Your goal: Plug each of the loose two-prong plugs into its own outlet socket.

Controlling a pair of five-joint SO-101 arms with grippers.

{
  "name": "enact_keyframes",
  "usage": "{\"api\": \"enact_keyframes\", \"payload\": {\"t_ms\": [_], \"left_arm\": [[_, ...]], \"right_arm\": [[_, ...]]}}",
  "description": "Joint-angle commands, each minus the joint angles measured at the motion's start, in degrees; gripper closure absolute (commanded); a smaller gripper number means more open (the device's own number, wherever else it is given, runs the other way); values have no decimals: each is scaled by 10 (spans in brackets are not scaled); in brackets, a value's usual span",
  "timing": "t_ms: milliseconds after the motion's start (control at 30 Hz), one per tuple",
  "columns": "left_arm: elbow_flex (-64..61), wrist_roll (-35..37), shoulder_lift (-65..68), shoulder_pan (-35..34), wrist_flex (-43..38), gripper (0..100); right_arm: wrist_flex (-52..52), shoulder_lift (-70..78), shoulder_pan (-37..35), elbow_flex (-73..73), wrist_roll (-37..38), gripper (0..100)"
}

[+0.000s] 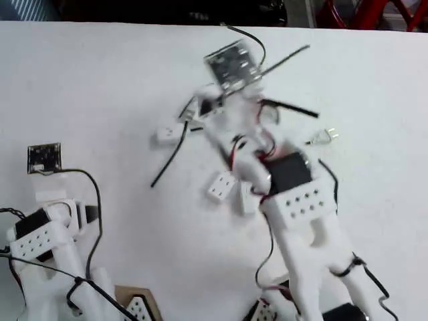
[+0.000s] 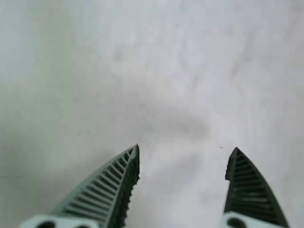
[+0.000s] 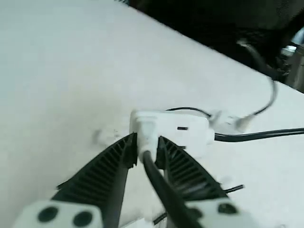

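Looking down from the high view, I note the right arm (image 1: 301, 221) stretched from the near edge toward the middle of the white table (image 1: 100, 80), its tip lying among a tangle of black cables (image 1: 170, 157). Two white outlet blocks (image 1: 221, 186) lie beside the arm's forearm, close to each other. A further white block (image 1: 170, 132) lies just left of the arm's tip. One loose two-prong plug (image 1: 326, 136) rests alone to the right, prongs pointing away from the arm. The left arm (image 1: 40, 241) sits at the near left corner, well apart from all of these.

From the left wrist view, the left gripper (image 2: 186, 149) stands spread wide over bare table, with nothing between its ribbed fingers (image 2: 114, 190).

From the right wrist view, the right gripper (image 3: 147, 138) is clamped on a white plug (image 3: 144, 127), whose black cord (image 3: 161, 190) trails back between the fingers. The plug butts against the end of a white outlet socket (image 3: 187, 130). Whether its prongs are seated cannot be told. A second black cable (image 3: 259, 135) leaves the socket's far end.
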State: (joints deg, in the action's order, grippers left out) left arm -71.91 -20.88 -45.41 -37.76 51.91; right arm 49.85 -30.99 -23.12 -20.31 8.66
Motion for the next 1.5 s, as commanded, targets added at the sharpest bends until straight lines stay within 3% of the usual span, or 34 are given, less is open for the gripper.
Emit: {"api": "enact_keyframes", "payload": {"t_ms": [0, 233, 367, 567, 700, 1233, 1467], "left_arm": [[4, 3, -15, -4, -11, 710], [4, 3, -15, -3, -11, 710], [4, 3, -15, -3, -11, 710], [4, 4, -15, -3, -11, 710], [4, 4, -15, -3, -11, 710], [4, 3, -15, -3, -11, 710], [4, 3, -15, -3, -11, 710]], "right_arm": [[-78, 58, 95, 5, 6, 981], [-231, 245, 153, 12, 6, 981], [-235, 361, 164, 85, 4, 981], [-138, 524, 167, 265, 2, 971], [-58, 584, 167, 374, -11, 863], [393, 590, 122, 636, -34, 840], [461, 596, 41, 655, -35, 840]]}}
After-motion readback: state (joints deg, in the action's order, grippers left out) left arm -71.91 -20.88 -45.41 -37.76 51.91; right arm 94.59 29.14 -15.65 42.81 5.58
